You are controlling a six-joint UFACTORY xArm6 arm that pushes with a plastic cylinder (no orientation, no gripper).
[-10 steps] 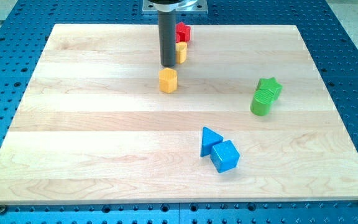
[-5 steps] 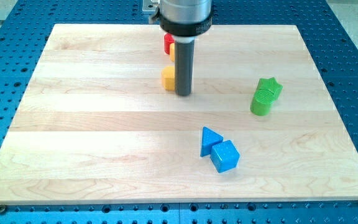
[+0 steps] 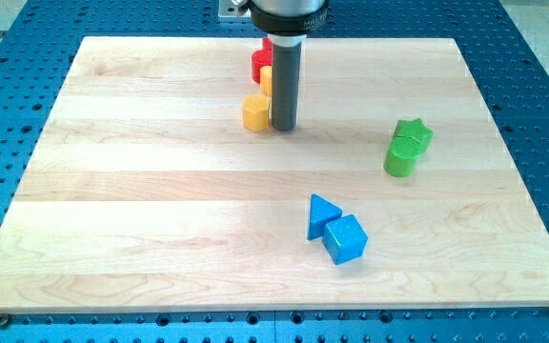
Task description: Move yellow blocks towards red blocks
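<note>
A yellow hexagonal block (image 3: 254, 112) lies near the view's top centre of the wooden board (image 3: 141, 210). A second yellow block (image 3: 266, 80) shows just above it, mostly hidden behind the rod. A red block (image 3: 259, 64) sits above that, near the board's top edge, also partly hidden. My tip (image 3: 283, 128) rests on the board directly right of the yellow hexagonal block, touching or almost touching its side.
A green star block (image 3: 415, 132) and a green cylinder (image 3: 400, 156) sit together at the view's right. A blue triangle (image 3: 321, 214) and a blue cube (image 3: 345, 238) touch each other below the centre.
My tip swung from above the yellow hexagonal block round to its right side. The yellow hexagonal block has shifted slightly up and left, closer to the other yellow block.
</note>
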